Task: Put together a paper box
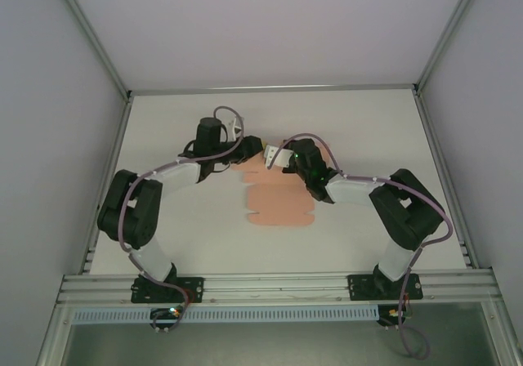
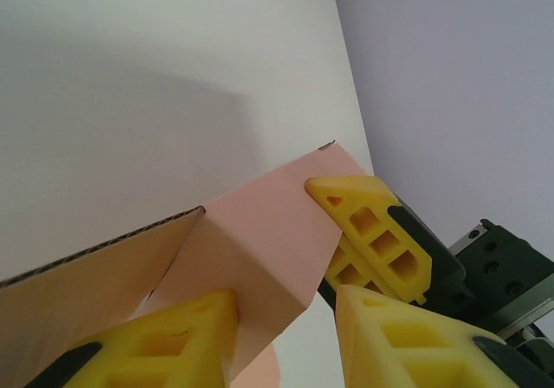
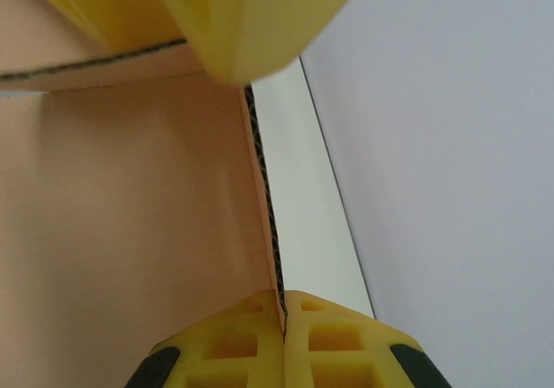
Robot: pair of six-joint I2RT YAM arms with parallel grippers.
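Note:
The paper box (image 1: 282, 207) is a salmon-pink die-cut sheet lying flat mid-table, with its far end folded up. Both grippers meet at that far end. In the left wrist view a raised, creased panel of the paper box (image 2: 260, 241) stands between the jaws of my left gripper (image 2: 286, 340). It touches the left finger, with a gap to the right finger. One finger of the right gripper (image 2: 372, 232) rests against the same panel. My right gripper (image 3: 283, 319) is shut on the upright edge of a panel of the paper box (image 3: 130, 206). A left-gripper finger (image 3: 234, 16) shows above it.
The white table (image 1: 368, 129) is enclosed by grey walls at the left, right and back. An aluminium rail (image 1: 278, 284) carrying both arm bases runs along the near edge. The left gripper (image 1: 256, 149) and the right gripper (image 1: 276, 160) are almost touching.

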